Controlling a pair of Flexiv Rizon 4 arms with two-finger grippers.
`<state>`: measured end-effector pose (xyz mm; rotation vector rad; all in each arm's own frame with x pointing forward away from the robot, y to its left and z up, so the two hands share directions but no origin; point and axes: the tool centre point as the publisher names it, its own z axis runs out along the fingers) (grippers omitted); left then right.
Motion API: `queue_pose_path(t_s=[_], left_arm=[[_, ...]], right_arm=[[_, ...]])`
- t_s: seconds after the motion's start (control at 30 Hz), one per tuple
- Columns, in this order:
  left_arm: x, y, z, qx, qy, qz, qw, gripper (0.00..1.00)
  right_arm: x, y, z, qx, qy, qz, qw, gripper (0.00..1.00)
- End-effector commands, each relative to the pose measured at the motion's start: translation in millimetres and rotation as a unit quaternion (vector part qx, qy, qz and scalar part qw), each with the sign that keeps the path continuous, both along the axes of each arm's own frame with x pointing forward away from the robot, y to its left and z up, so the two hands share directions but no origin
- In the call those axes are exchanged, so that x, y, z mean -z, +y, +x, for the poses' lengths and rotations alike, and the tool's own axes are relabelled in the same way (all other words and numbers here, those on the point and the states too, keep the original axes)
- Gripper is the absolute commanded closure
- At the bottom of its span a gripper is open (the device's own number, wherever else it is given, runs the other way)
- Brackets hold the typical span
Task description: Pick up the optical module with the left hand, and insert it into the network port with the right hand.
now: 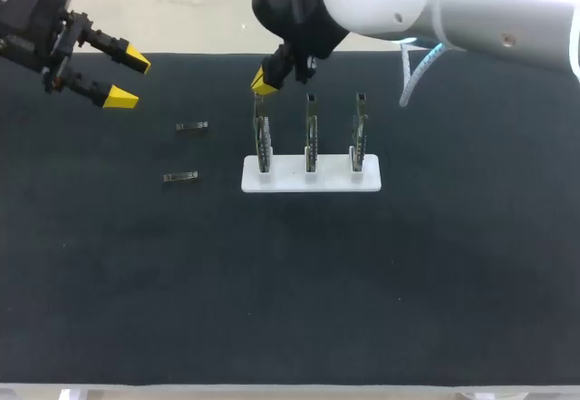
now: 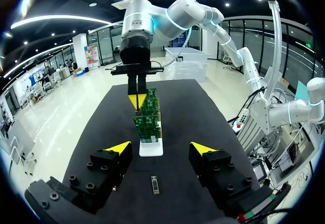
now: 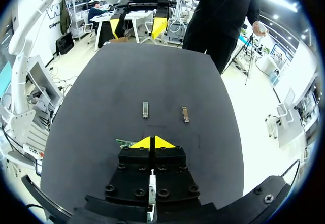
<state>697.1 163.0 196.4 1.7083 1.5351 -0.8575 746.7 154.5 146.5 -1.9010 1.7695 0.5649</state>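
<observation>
Left gripper (image 1: 129, 79): fingers stood wide.
Right gripper (image 1: 262, 82): tips pressed together (above leftmost circuit board (image 1: 263, 141)).
Optical modules (image 1: 191, 127): two lay flat.

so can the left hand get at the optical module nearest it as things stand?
Probably yes. The left hand is open, with only bare mat between it and that optical module; the right hand sits over the circuit boards, out of the way.
</observation>
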Motion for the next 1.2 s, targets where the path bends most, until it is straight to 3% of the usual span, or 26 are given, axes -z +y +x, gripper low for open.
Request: queue_pose_path(t_s=[0.03, 0.33, 0.47, 0.67, 1.2], left_arm=[[0.0, -1, 0.6, 0.000, 0.001, 0.002, 1.000, 0.00], [0.0, -1, 0.6, 0.000, 0.001, 0.002, 1.000, 0.00], [0.0, -1, 0.6, 0.000, 0.001, 0.002, 1.000, 0.00], [0.0, -1, 0.6, 0.000, 0.001, 0.002, 1.000, 0.00], [0.0, -1, 0.6, 0.000, 0.001, 0.002, 1.000, 0.00]], right_arm=[[8, 2, 1.5, -0.001, 0.002, -0.002, 1.000, 1.00], [3, 3, 1.3, -0.003, 0.002, -0.006, 1.000, 1.00], [-10, -1, 2.1, 0.011, -0.002, 0.037, 0.999, 1.00], [-27, -13, 3.2, 0.023, -0.001, 0.055, 0.998, 1.00], [-53, -92, 9.7, 0.013, -0.006, 0.075, 0.997, 1.00]])
